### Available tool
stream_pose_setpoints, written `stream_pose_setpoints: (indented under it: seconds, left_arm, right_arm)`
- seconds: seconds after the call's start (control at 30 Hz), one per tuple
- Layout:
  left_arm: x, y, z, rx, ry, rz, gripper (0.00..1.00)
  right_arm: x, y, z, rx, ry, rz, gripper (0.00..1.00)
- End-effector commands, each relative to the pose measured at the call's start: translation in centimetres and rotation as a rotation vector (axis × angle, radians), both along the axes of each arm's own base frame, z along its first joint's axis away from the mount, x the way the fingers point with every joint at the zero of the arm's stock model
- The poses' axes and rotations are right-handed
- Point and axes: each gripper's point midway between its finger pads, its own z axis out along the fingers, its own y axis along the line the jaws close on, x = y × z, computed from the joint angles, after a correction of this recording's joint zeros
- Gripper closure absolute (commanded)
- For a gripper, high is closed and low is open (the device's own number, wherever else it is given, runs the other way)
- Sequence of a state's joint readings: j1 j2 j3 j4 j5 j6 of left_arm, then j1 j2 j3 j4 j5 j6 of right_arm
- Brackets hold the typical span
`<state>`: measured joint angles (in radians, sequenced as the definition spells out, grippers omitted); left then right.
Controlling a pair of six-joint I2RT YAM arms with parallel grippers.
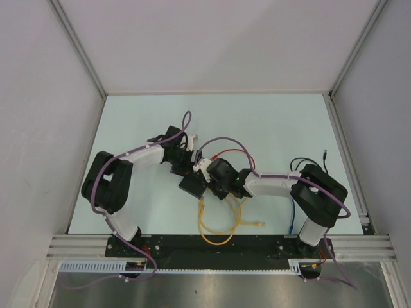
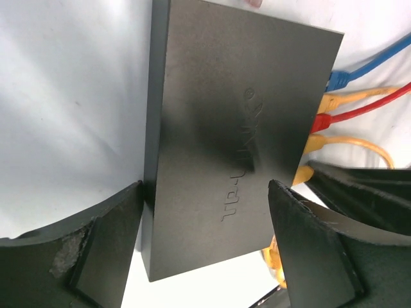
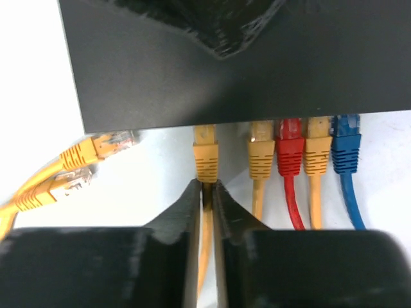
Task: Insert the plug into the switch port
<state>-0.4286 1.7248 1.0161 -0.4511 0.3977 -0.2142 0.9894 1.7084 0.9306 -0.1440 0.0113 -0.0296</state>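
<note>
Right gripper (image 3: 207, 187) jaws pinch the limp yellow cable (image 3: 207, 224) behind its plug (image 3: 205, 154), which looks stiffer to hold. Left gripper (image 2: 205, 189) jaws gape astride the switch (image 2: 237, 96).

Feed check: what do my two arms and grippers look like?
The left arm and right arm have white links, black joint housings and purple cables alongside. The left gripper and right gripper have matte-black wedge fingers; one left finger shows a grey scuff.

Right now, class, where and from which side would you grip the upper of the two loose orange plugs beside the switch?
Grip the upper loose plug on its ribbed boot, behind the clear tip, approaching from the cable end. It lies flat, tip toward the switch, so the tip probably stays free.
</note>
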Motion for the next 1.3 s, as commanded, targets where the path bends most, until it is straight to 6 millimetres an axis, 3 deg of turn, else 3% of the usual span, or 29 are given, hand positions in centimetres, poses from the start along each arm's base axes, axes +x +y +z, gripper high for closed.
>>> stream_pose_setpoints:
  seconds: [0.0,0.03,0.17,0.53,0.67,0.73,0.87,0.93,0.97,1.07,1.13,1.2,1.23,1.27]
  left_arm:
    - [0.1,-1.1,0.2,-0.058,0.036,0.005,0.2]
    - [-0.1,-1.2,0.1,-0.062,0.045,0.002,0.21]
    - [-1.2,-1.9,-0.2,-0.074,0.077,-0.026,0.33]
    - [-3.9,-5.7,0.7,-0.151,0.114,-0.125,0.36]
    - [-2.0,-5.8,1.2,-0.108,0.064,-0.136,0.35]
    - [-0.6,-5.3,1.1,-0.075,0.034,-0.132,0.34]
    - [4.6,-4.7,2.0,-0.043,-0.063,-0.061,0.29]
    - [6.0,-4.5,1.7,-0.028,-0.071,-0.047,0.23]
    - [7.0,-4.7,2.4,-0.034,-0.096,-0.043,0.21]
    - [7.9,-4.5,3.8,-0.03,-0.138,-0.027,0.15]
    - [8.3,-3.8,4.8,-0.011,-0.176,0.004,0.09]
    - [8.5,-2.9,7.2,0.003,-0.247,0.041,0.06]
    - [8.6,-2.6,8.1,0.004,-0.277,0.055,0.03]
    - [8.2,-2.0,9.9,-0.002,-0.323,0.073,0.02]
  right_arm:
    - [-0.1,1.3,-0.2,0.054,0.016,0.014,0.92]
    - [0.1,1.7,0.1,0.072,0.01,0.014,0.99]
    - [1.0,2.7,1.7,0.144,-0.02,0.026,1.0]
    - [7.4,7.6,10.6,0.418,-0.264,-0.004,1.0]
    - [8.6,8.3,10.3,0.396,-0.287,0.001,1.0]
    - [9.0,7.8,9.9,0.371,-0.291,-0.014,1.0]
    - [9.7,4.6,6.7,0.235,-0.239,-0.096,1.0]
    - [9.8,3.5,6.0,0.189,-0.234,-0.118,0.95]
    - [9.8,2.5,5.6,0.154,-0.229,-0.136,0.93]
    - [9.2,0.6,5.7,0.129,-0.204,-0.174,0.76]
    - [8.9,-0.2,7.1,0.148,-0.203,-0.193,0.67]
    - [8.5,-1.2,8.3,0.156,-0.19,-0.223,0.56]
    - [8.5,-1.7,10.1,0.182,-0.208,-0.237,0.53]
    - [8.2,-2.5,10.4,0.176,-0.192,-0.261,0.5]
